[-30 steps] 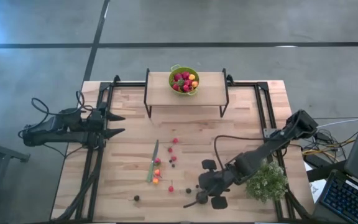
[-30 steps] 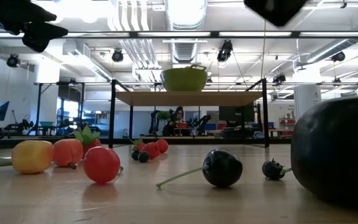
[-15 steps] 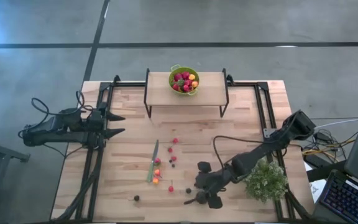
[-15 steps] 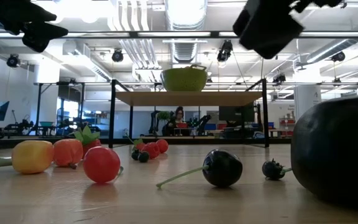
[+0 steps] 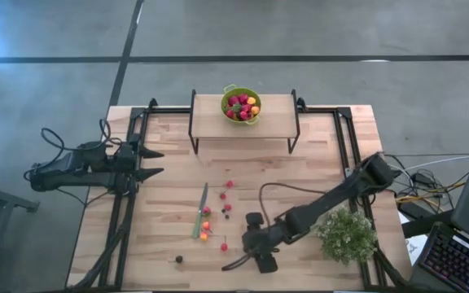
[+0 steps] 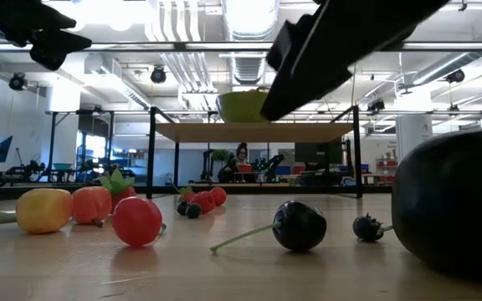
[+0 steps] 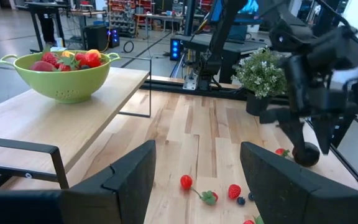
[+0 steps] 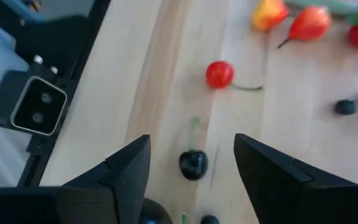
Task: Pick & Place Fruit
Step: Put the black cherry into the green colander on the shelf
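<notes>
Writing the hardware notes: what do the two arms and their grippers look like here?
Both arms are matte black, built of slim jointed links. The left gripper ends in two long, pointed black fingers, flat-faced and angular. The right gripper has the same black fingers. Thin black cables loop off each arm. No markings are visible.

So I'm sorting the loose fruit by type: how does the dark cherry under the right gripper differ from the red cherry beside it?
The dark cherry is near black; the red cherry is bright red. In the low view the dark cherry has a long pale stem lying on the table, while the red cherry shows hardly any. The dark one sits between the right gripper's open fingers; the red one lies beyond them. Both are small, round and resting on the wooden table.
</notes>
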Robot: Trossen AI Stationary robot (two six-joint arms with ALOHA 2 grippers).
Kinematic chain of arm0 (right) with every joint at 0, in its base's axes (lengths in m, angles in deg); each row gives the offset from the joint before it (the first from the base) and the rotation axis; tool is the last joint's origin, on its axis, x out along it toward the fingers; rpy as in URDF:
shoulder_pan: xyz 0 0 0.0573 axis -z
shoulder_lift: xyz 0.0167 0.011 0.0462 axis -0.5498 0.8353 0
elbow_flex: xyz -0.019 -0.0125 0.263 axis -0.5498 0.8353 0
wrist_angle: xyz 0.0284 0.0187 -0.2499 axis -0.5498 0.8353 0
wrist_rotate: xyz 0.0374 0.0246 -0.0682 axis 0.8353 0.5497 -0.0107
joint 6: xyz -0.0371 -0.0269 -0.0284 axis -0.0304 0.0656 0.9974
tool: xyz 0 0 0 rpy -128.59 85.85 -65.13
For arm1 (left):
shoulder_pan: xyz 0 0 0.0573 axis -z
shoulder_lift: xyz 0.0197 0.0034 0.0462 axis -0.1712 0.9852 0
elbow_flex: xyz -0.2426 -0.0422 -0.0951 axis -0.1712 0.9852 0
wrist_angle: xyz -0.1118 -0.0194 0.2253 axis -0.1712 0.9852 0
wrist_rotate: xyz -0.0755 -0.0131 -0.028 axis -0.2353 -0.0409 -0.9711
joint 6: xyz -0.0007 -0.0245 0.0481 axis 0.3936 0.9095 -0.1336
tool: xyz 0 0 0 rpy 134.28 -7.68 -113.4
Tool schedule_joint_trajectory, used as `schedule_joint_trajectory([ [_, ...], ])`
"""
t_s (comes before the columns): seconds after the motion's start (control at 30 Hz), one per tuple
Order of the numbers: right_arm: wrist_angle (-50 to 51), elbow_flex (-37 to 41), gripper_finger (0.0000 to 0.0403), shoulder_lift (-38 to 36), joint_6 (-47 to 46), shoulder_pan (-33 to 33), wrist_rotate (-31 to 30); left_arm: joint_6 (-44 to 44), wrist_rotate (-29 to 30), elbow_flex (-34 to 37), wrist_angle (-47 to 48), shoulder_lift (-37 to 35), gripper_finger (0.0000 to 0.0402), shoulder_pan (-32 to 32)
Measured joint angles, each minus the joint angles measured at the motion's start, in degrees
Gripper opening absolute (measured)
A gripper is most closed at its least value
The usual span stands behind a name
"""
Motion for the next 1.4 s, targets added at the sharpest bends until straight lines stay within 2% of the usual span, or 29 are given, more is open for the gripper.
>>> schedule_joint_trajectory([
  [0.23,14.78,-10.66,0.0223,8.1,0.39,0.0,-0.26,0.0,0.0,0.0,0.02,0.0,0.0241,0.02],
  [0.53,22.13,-19.42,0.0242,15.97,0.61,-0.04,0.0,0.0,0.02,0.02,0.25,0.02,0.0241,0.02],
  [0.73,24.97,-20.42,0.0238,17.35,-0.27,-0.04,-0.2,0.0,0.01,0.02,0.57,0.25,0.0241,0.02],
  [1.4,23.86,-20.3,0.0159,17.31,-1.2,0.13,-0.22,0.0,0.0,0.02,0.61,0.31,0.0241,0.02],
])
